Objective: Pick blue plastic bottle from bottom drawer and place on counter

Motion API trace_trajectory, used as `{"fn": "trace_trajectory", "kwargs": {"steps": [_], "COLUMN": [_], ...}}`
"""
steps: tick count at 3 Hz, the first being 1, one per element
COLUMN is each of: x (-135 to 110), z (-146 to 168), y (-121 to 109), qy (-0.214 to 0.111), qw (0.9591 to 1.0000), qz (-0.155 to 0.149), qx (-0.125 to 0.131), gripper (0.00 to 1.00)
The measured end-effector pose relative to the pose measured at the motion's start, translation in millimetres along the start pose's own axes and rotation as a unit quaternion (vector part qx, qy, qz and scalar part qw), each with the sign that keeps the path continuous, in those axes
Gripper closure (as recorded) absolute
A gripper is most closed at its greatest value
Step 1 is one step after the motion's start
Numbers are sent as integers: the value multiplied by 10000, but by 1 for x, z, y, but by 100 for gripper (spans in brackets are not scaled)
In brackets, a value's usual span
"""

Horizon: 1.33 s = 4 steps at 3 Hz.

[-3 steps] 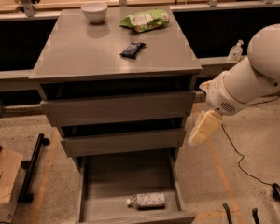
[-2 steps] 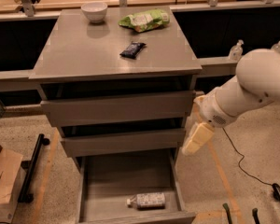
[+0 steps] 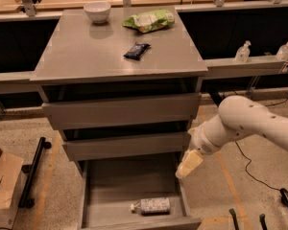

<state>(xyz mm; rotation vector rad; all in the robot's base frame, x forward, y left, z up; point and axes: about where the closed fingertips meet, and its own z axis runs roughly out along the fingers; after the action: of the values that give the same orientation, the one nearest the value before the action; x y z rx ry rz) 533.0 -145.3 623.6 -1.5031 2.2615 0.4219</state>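
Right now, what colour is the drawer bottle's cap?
White cap, camera view. The gripper hangs at the right edge of the bottom drawer.

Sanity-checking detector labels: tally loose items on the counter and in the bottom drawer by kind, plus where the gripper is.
Bowls: 1, white bowl on the counter
Snack packs: 2, green bag and dark packet, on the counter
Bottles: 1, blue plastic bottle lying in the bottom drawer
Total: 4
The gripper hangs by the drawer's right wall, clear of the bottle.
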Motion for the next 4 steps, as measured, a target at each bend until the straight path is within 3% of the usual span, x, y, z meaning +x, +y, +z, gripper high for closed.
{"fn": "trace_trajectory", "kwargs": {"steps": [2,4], "x": [10,29], "z": [27,121], "y": [0,-17], "qy": [-59,-142], "qw": [9996,9982], "qz": [143,199], "qx": [-222,-541], "gripper": [0,0]}}
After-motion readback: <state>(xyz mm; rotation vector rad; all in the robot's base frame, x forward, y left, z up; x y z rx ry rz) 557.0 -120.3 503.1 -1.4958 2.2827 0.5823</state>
